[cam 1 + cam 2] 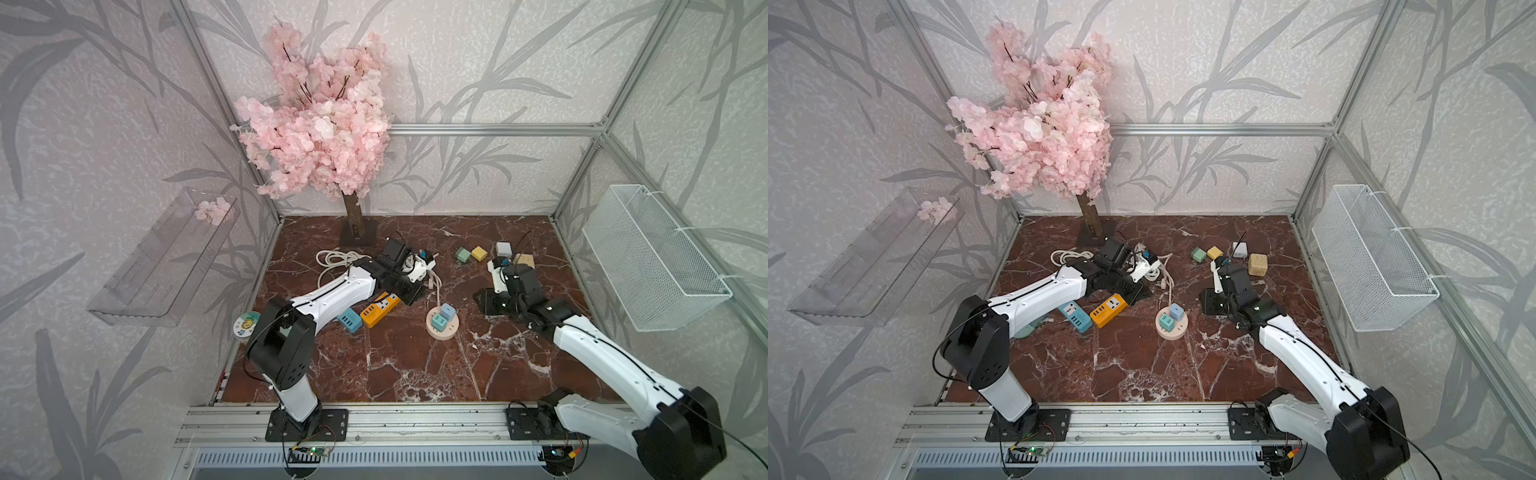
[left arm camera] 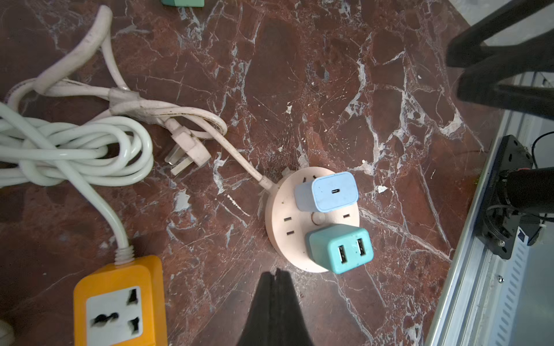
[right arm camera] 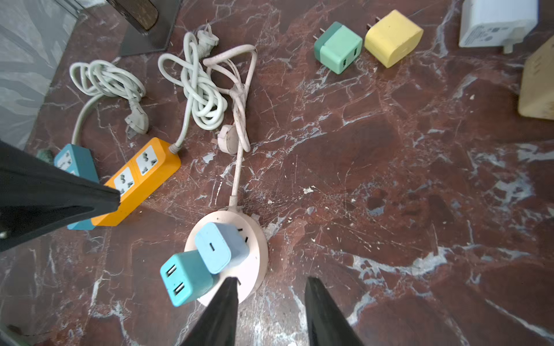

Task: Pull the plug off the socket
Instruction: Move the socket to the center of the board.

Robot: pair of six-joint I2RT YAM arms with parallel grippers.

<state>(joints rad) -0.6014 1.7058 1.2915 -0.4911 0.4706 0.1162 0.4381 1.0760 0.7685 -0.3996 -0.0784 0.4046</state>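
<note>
The round pink socket (image 1: pixel 443 335) (image 1: pixel 1179 332) lies on the marble floor in both top views. Two plugs stand in it: a light blue one (image 2: pixel 332 191) (image 3: pixel 217 247) and a teal one with two USB ports (image 2: pixel 341 248) (image 3: pixel 184 277). My left gripper (image 2: pixel 277 271) is shut and empty, hovering just beside the socket's rim on the teal plug's side. My right gripper (image 3: pixel 271 284) is open with only floor between its fingers. One of its fingers (image 3: pixel 229 295) overlaps the socket's edge near the teal plug, and whether they touch I cannot tell.
An orange power strip (image 1: pixel 380 309) and a teal one (image 1: pixel 349 320) lie left of the socket, with coiled white cables (image 3: pixel 204 90) behind. Loose green (image 3: pixel 338 48), yellow (image 3: pixel 392 37) and white (image 3: pixel 497 21) adapters and a beige cube (image 1: pixel 1257 264) sit at the back right. A blossom tree (image 1: pixel 320 124) stands at the back.
</note>
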